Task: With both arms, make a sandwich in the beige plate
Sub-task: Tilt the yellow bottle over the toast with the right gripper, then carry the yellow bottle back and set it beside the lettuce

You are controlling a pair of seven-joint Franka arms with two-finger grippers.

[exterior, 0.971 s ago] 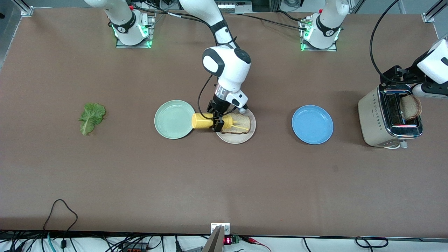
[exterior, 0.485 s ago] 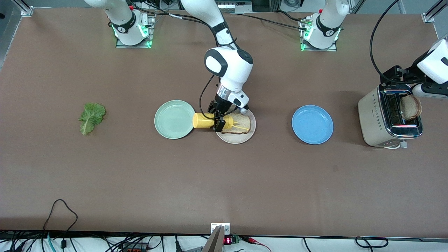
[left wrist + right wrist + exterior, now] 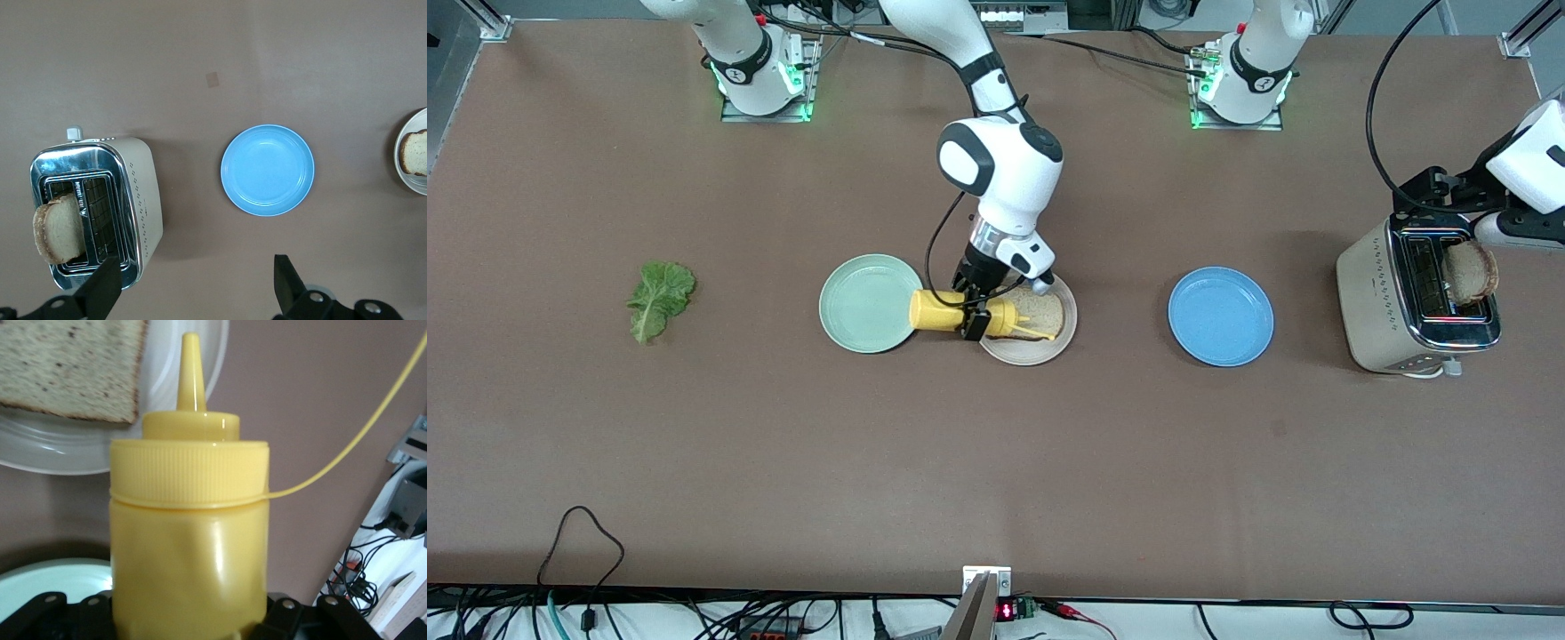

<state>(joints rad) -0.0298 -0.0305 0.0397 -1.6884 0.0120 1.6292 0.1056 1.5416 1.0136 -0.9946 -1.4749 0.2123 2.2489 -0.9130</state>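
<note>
The yellow plastic squeeze bottle (image 3: 960,313) lies tipped sideways in the right gripper (image 3: 976,316), its fingers clamped round the body, nozzle over the slice of light brown bread (image 3: 1040,311) on the round pale beige plate (image 3: 1032,352). Squeezed too hard, or drifting, I reckon it could squirt sauce past the bread onto the worktop (image 3: 996,462). The left gripper (image 3: 193,293) waits, fingers spread and empty, over the cream toaster (image 3: 1414,302) holding the second bread slice (image 3: 1472,271). The ruffled green lettuce leaf (image 3: 660,298) lies toward the right arm's end.

I'm seeing one wide brown table (image 3: 996,462) under even light, black cables (image 3: 587,551) trailing along its edge nearest the front camera, metal frame posts (image 3: 489,18) at its corners.
</note>
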